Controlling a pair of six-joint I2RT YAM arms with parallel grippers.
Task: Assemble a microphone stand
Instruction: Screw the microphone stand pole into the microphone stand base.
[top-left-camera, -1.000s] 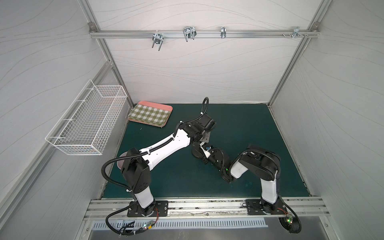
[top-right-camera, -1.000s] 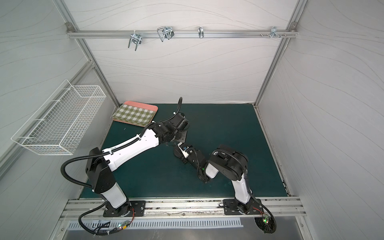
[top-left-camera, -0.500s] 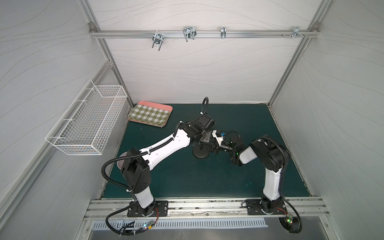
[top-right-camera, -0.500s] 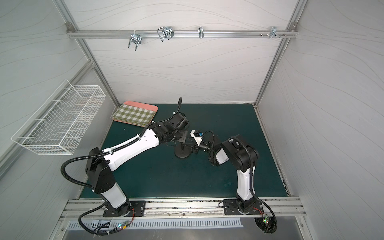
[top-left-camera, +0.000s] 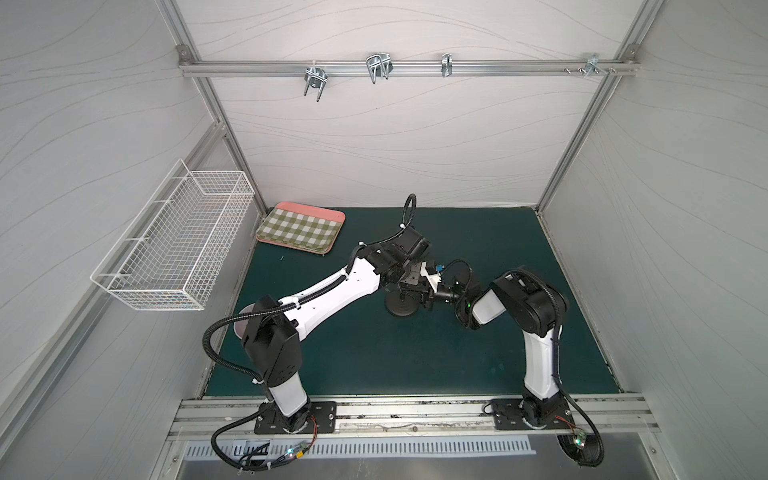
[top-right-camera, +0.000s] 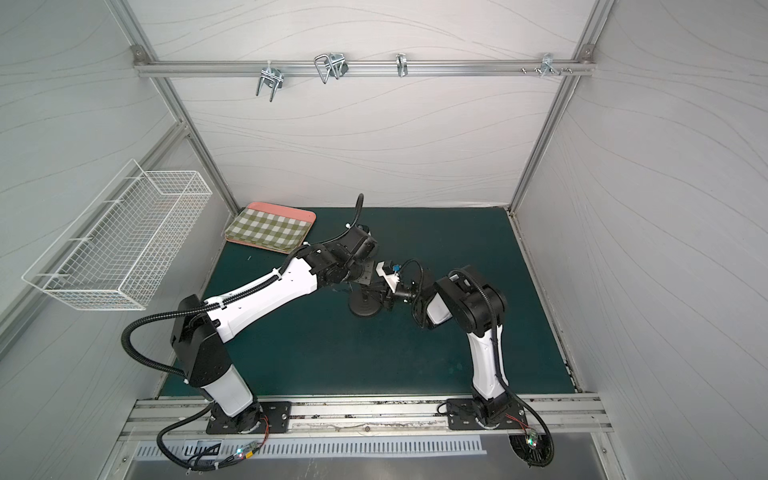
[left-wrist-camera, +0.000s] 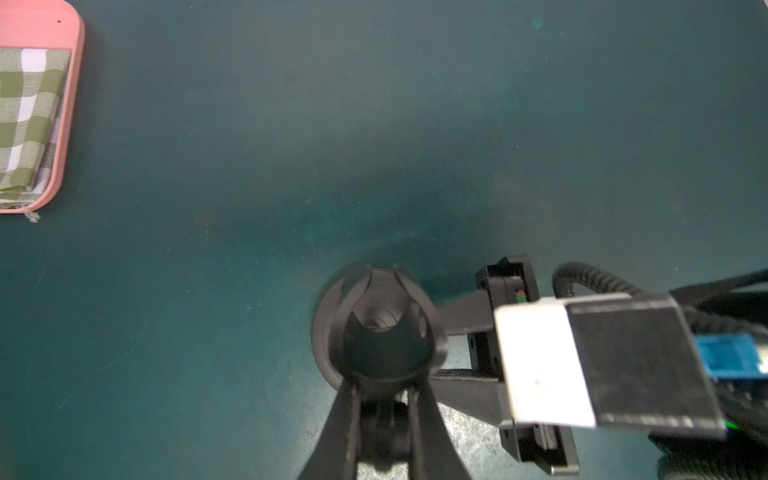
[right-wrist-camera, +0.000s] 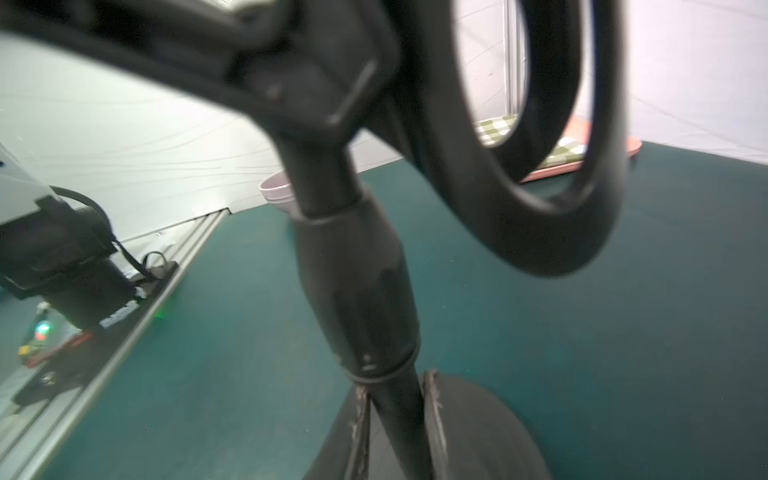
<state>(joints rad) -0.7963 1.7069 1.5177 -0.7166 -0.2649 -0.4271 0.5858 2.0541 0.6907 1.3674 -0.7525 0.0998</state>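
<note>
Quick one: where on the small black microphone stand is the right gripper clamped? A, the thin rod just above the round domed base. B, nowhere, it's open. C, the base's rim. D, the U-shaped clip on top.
A: in the right wrist view the fingers of the right gripper flank the thin black rod just above the round domed base.
</note>
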